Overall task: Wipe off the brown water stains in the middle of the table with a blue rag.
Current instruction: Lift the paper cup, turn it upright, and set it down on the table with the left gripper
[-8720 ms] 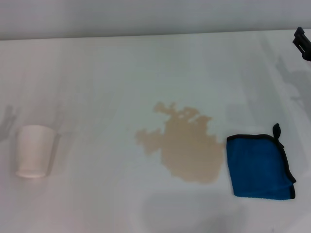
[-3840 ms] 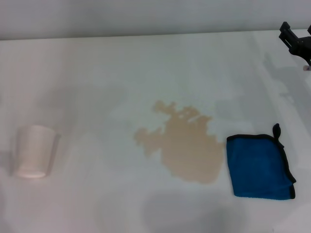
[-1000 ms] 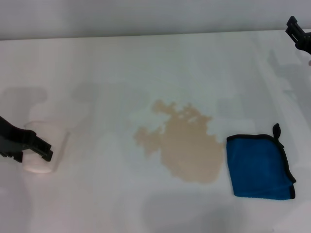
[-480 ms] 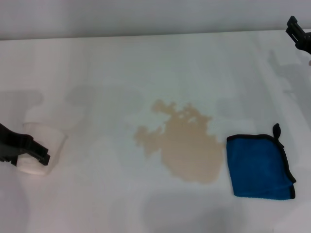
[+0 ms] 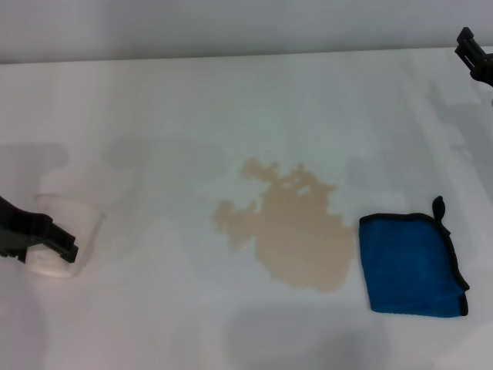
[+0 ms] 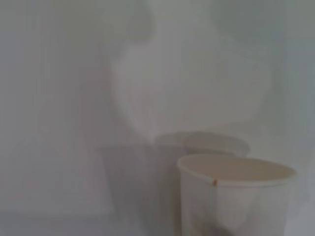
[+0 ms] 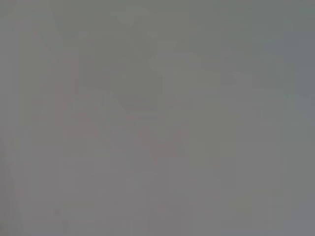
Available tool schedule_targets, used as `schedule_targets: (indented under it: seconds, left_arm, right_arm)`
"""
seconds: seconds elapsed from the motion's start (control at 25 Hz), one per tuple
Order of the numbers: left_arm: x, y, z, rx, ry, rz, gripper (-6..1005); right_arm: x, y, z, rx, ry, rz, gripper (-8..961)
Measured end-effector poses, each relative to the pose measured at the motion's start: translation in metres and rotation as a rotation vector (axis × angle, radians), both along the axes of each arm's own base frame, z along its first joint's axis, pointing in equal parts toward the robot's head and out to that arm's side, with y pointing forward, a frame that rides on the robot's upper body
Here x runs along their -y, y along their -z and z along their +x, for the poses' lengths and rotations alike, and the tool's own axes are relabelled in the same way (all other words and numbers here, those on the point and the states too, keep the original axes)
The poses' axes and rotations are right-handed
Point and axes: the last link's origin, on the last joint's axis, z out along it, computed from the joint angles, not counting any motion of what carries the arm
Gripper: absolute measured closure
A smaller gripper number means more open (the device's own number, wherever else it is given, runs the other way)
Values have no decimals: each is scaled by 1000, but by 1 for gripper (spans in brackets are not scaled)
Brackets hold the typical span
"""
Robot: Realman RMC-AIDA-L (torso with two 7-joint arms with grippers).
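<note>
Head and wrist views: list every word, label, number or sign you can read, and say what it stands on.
No readable text anywhere in these views.
White cup, by the left gripper: plain, no print.
Blue rag: plain blue with black edging, no label showing.
Table and brown stain: no markings.
Right gripper, at the far right edge: no lettering visible.
Right wrist view: blank grey, nothing to read.

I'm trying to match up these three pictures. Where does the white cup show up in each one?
Head view: the white cup sits at the far left of the table, partly behind the left tool.
Left wrist view: the white cup fills the lower right, seen close up.
Right wrist view: not in it.
Shared landmark: the white table under the cup.
</note>
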Motion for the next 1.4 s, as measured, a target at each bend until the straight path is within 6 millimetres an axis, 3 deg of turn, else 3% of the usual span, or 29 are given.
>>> schedule_targets:
  seconds: [0.56,0.84,1.08,1.4]
  left_arm:
    - [-10,-17,23,81,80,95,342]
    - [-21,-31,39,194,244,285,349]
    - [-26,-33,35,299,402,423,352]
    - [-10,-25,5,408,576,586,354]
  right_arm:
    - [2,0,1,0,3,-1,113]
    - [2,0,1,0,-1,3,113]
    - [1,0,0,2,-6,2,113]
    - [1,-1,-1,4,-10,2,113]
